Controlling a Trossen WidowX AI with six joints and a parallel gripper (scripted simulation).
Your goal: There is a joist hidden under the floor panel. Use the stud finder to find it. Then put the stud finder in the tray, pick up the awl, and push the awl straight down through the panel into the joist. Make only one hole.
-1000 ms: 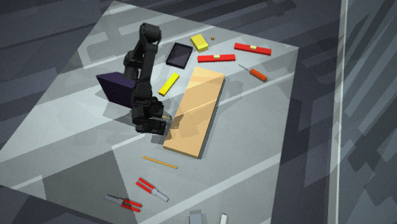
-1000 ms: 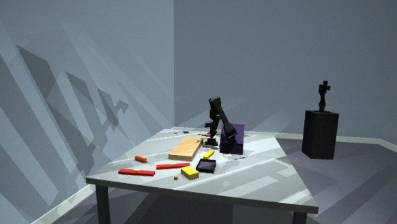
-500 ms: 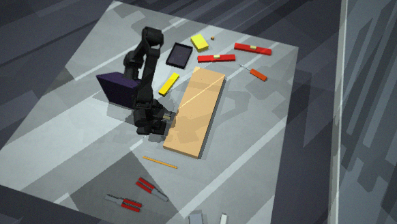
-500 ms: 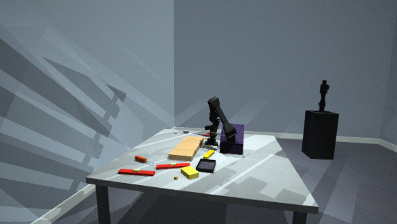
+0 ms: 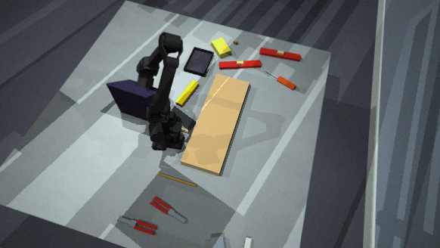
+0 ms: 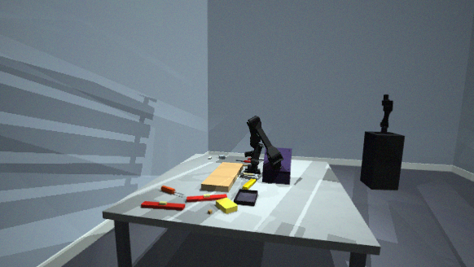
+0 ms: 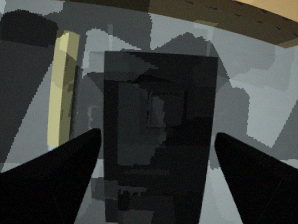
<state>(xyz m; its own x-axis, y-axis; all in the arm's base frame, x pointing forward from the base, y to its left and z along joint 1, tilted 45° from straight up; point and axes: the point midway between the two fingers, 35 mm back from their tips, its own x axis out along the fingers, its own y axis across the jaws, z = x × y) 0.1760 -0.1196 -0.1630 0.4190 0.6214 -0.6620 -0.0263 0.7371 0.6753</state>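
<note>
The black stud finder (image 7: 162,107) lies flat on the table between my fingers in the wrist view; in the top and exterior views it is mostly hidden by the arm. My gripper (image 7: 159,137) (image 5: 166,141) (image 6: 252,169) is open and points down, one fingertip close to each long side of it. A pale yellow handle (image 7: 62,90) (image 5: 184,129), apparently the awl's, lies just left of it in the wrist view. The tan floor panel (image 5: 217,125) (image 6: 224,176) (image 7: 225,16) lies beside the gripper. The dark tray (image 5: 198,62) (image 6: 246,197) stands empty beyond the panel's far end.
A purple block (image 5: 130,98) (image 6: 284,163) stands close behind the gripper. A yellow bar (image 5: 187,93) lies between panel and tray. A yellow block (image 5: 221,47), two red levels (image 5: 240,64) (image 5: 280,54), an orange screwdriver (image 5: 286,82), a pencil-like stick (image 5: 177,179) and red-handled pliers (image 5: 161,205) lie around.
</note>
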